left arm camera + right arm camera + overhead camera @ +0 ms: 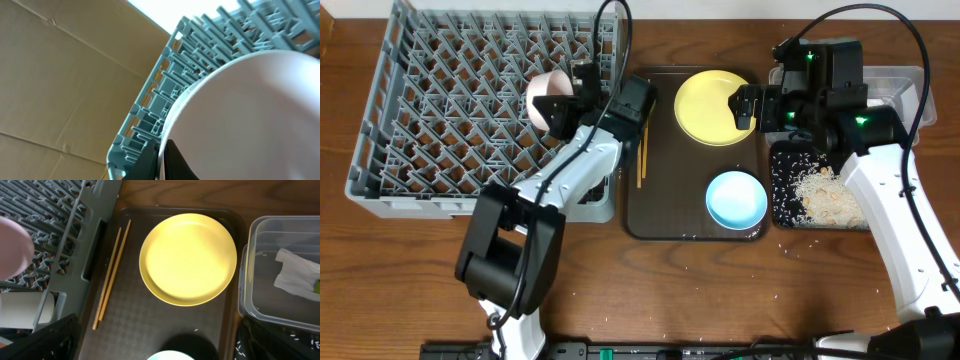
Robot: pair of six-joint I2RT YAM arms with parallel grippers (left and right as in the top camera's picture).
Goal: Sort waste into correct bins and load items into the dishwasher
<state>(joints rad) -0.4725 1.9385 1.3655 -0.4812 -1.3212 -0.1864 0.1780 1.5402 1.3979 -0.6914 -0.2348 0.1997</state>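
Note:
My left gripper (pixel 563 108) is shut on the rim of the white bowl (pixel 548 92) and holds it tilted over the right side of the grey dish rack (pixel 440 110). In the left wrist view the fingers (pixel 162 155) pinch the bowl's edge (pixel 250 115) above the rack (pixel 165 100). My right gripper (pixel 740 108) is open and empty, above the right edge of the yellow plate (pixel 710 107). The plate (pixel 188 258), the chopsticks (pixel 111 275) and the light blue bowl (pixel 737 198) lie on the brown tray. A white cup (pixel 25 307) stands in the rack's side pocket.
The clear tub (pixel 265 245) holds the white napkin (pixel 295 277) and the yellow-green wrapper (pixel 317 286). The black tray (pixel 782 180) holds rice scraps (pixel 825 195). The dark brown serving tray (pixel 665 215) lies in the middle. Cardboard walls stand behind the rack.

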